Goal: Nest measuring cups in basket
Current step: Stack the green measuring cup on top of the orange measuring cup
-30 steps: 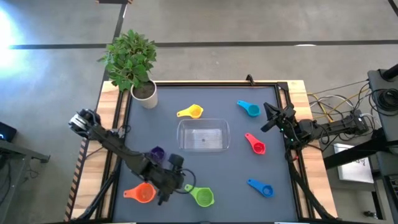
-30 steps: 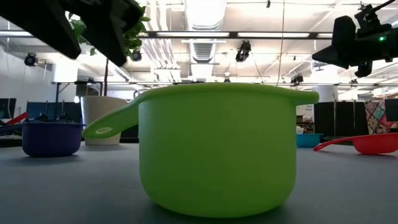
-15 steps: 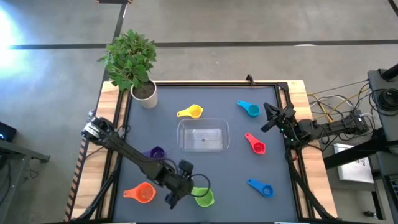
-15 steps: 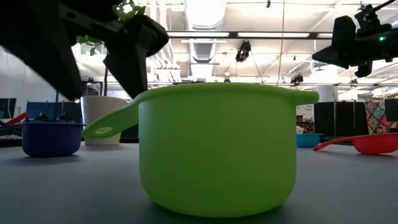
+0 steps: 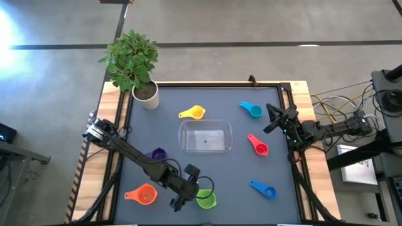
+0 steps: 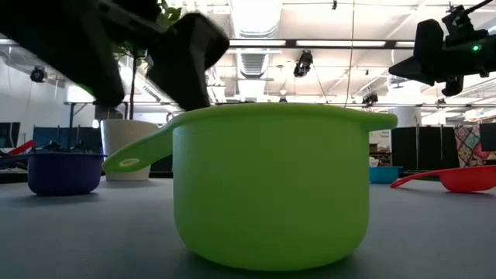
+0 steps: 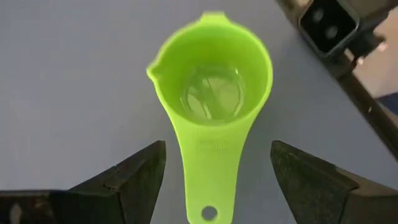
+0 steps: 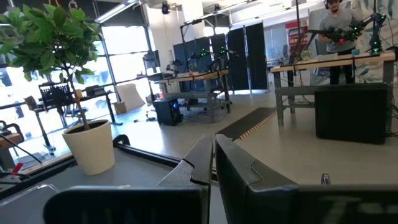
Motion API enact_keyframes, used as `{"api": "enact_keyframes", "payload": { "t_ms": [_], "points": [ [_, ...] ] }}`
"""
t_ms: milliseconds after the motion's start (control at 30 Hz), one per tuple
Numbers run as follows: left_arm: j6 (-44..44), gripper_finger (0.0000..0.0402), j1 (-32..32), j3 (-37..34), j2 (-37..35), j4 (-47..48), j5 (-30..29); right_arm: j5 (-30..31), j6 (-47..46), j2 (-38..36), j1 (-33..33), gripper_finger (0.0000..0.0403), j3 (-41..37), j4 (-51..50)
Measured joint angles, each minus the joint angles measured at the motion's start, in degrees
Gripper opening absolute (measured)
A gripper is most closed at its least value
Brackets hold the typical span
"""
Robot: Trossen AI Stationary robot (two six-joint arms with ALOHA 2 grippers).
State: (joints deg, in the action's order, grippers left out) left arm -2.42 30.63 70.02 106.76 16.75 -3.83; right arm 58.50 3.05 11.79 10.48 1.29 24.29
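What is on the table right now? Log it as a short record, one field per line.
left gripper: open, fingers either side of the green cup's handle
green cup: upright on the table's near edge, not yet gripped
right gripper: shut, waiting at the right edge of the table
basket: centre of the table, no cups inside
cups outside the basket: yellow cup, light blue cup, red cup, dark blue cup, orange cup, purple cup

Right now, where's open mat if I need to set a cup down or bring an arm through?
Bare: between the red cup and dark blue cup, and between the plant pot and purple cup. Crowded: front left, where the open left gripper straddles the green cup handle beside the orange cup.
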Motion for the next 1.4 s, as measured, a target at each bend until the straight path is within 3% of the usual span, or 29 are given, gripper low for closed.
{"api": "enact_keyframes", "payload": {
  "t_ms": [700,1200,1400],
  "points": [
    [-0.44,0.0266,-1.22,-0.37,5.25,-3.13,1.53,0.02,0.00,0.00,-0.02,0.0009,-0.01,-0.04],
    [-0.05,0.0131,-1.51,-0.37,5.33,-3.27,1.86,0.02,-0.01,0.00,-0.01,0.0009,-0.01,-0.03],
    [0.20,0.0125,-1.51,-0.37,5.33,-2.88,1.35,0.02,0.00,0.00,-0.01,0.0009,-0.01,-0.03]
  ]
}}
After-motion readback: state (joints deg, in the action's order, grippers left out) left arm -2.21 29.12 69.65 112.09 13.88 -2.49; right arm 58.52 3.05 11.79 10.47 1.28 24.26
